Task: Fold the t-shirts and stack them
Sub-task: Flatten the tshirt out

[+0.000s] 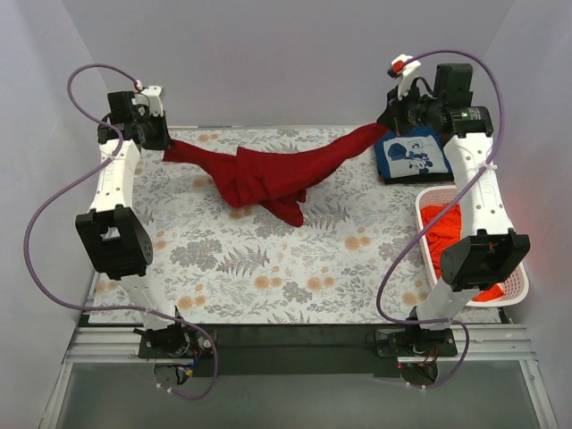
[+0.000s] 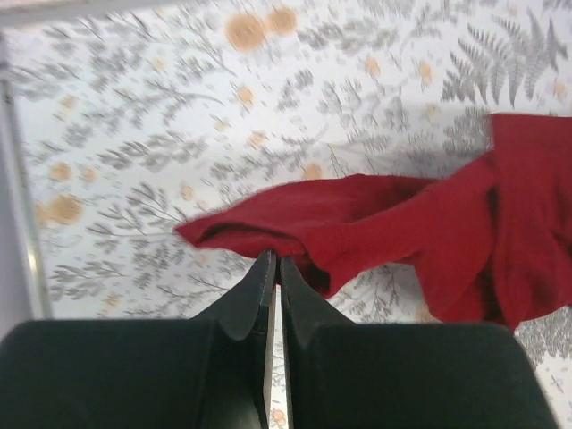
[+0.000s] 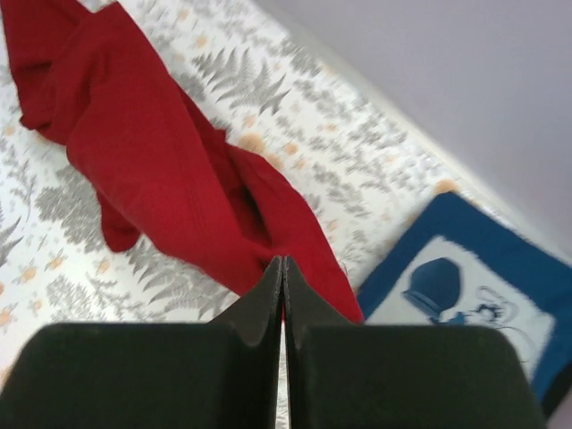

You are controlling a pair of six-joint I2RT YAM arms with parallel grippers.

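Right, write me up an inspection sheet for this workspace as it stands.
Surface: floral table cloth lies flat over the table.
Job's things: dark red t-shirt is strung between both grippers, its bunched middle sagging onto the cloth; navy t-shirt lies folded at the far right; orange-red t-shirt is heaped in the white basket.
Clutter: nothing seen.
Grippers: left gripper is shut on the red shirt's left end; right gripper is shut on its right end.
Cables: purple cables loop beside each arm, none lying on a shirt.
Surroundings: plain pale walls on three sides.
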